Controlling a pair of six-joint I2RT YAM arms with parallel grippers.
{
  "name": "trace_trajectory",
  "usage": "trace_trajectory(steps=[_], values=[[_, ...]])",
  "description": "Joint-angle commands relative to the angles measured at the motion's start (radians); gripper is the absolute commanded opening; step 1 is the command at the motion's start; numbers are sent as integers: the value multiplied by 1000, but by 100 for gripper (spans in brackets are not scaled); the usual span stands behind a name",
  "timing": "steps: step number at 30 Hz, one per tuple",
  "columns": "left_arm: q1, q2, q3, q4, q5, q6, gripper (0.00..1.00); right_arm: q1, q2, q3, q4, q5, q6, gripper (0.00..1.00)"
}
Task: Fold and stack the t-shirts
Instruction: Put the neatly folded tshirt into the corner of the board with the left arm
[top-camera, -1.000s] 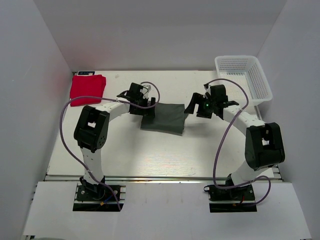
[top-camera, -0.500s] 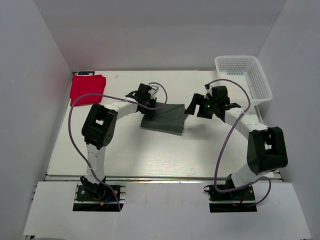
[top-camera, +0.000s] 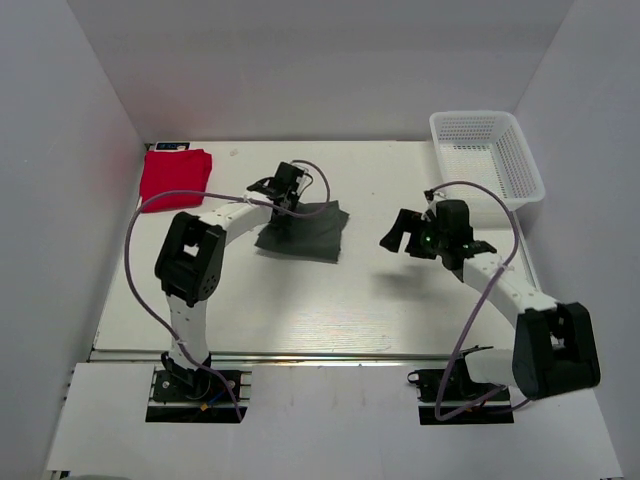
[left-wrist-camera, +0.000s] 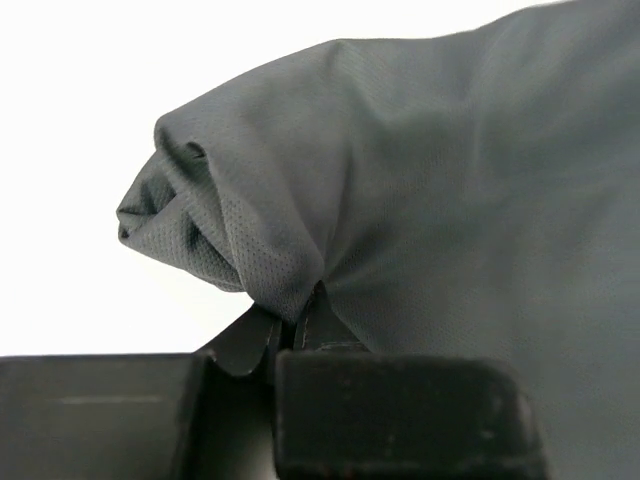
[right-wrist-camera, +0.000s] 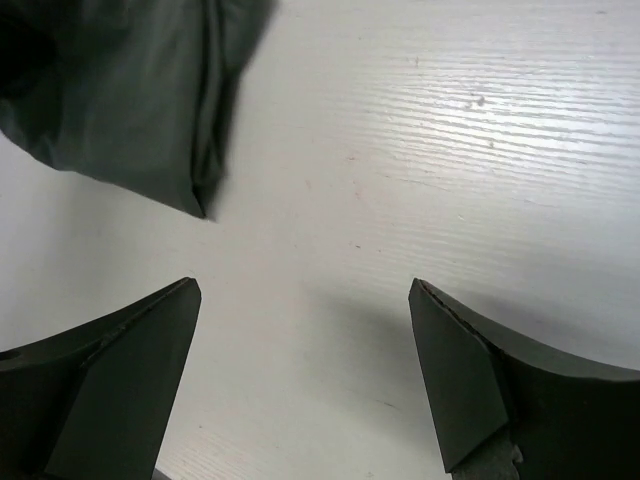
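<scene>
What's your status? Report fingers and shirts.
Left fingers shut on grey t-shirt, edge bunched. Right fingers open, off the cloth. Red t-shirt folded, far-left corner. Nothing lying between shirts.

The grey t-shirt (left-wrist-camera: 450, 200) is matt mesh-knit cloth, the table (right-wrist-camera: 450, 150) grained wood.

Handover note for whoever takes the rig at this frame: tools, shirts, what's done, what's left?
Left tool: shut on an edge of the grey-green t-shirt, which lies folded mid-table.
Right tool: open, empty, above the bare table right of that shirt.
Red t-shirt: folded, far left corner.
Done: both shirts look folded.
Left: stack one on the other.
</scene>
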Motion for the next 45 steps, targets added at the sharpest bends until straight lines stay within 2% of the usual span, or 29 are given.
trace_trajectory(steps=[1,5,9,23,34,45], values=[[34,-164,7,8,-204,140,0,-4,-91,-49,75,86,4,91],[76,-184,7,45,-253,233,0,-4,-182,-78,56,106,7,91],[123,-184,7,140,-365,348,0,-1,-210,-80,7,170,5,91],[326,-101,179,315,-333,628,0,-1,-163,-34,-57,248,0,91],[429,54,406,293,-279,613,0,-1,-60,26,-82,273,5,91],[553,152,491,243,-239,559,0,-1,23,86,-80,229,8,91]])
